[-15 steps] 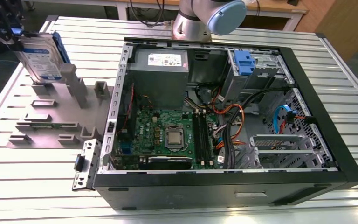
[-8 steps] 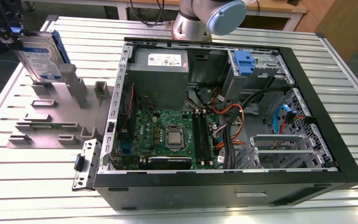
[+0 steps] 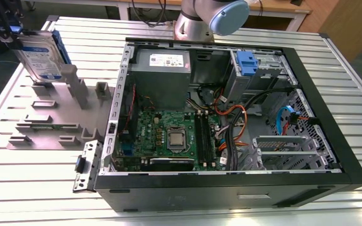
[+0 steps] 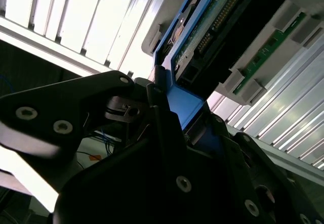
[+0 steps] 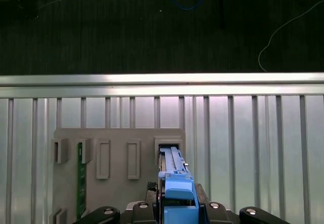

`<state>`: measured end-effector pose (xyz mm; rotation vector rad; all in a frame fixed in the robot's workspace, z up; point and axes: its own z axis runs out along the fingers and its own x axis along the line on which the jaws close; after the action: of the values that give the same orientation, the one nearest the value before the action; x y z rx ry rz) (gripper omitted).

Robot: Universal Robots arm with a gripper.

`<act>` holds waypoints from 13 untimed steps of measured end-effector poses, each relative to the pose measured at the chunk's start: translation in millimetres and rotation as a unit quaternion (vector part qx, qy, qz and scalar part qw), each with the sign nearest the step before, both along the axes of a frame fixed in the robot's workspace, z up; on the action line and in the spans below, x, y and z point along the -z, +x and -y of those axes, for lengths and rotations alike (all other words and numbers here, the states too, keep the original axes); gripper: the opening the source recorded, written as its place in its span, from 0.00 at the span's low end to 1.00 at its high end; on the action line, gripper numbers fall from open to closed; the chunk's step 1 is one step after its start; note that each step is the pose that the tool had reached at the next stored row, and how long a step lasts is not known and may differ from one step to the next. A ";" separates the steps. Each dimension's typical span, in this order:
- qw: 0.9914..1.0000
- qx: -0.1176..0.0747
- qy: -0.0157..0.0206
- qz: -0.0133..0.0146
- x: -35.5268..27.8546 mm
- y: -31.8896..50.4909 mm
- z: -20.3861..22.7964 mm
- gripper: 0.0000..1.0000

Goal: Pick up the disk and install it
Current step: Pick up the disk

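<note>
On the slatted metal table (image 3: 36, 188), an open computer case (image 3: 231, 190) across the centre and right of the exterior view, motherboard exposed, drive bay (image 3: 266, 66) with a small blue bracket (image 3: 246, 63) at upper right. Left of the case, a grey slotted holder plate (image 3: 49, 117). At upper left, the disk (image 3: 39, 56), upright, lower edge at or just above a holder slot; cannot tell which. Around its blue carrier frame, the gripper (image 3: 10, 33), likewise in the first wrist view. Judged as the pick-up step, installation not yet begun. Probably calls for a straight lift clear of the slot walls, then turning to match the bay, well apart.
</note>
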<state>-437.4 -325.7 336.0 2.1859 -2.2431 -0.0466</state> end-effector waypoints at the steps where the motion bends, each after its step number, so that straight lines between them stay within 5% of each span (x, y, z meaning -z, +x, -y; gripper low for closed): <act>1: 1.000 0.000 0.000 0.000 -0.3 0.0 0.0 0.36; 13: 1.000 0.000 0.000 0.000 -4.3 0.0 0.0 0.36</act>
<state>-437.4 -325.7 340.3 2.1859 -2.2432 -0.0466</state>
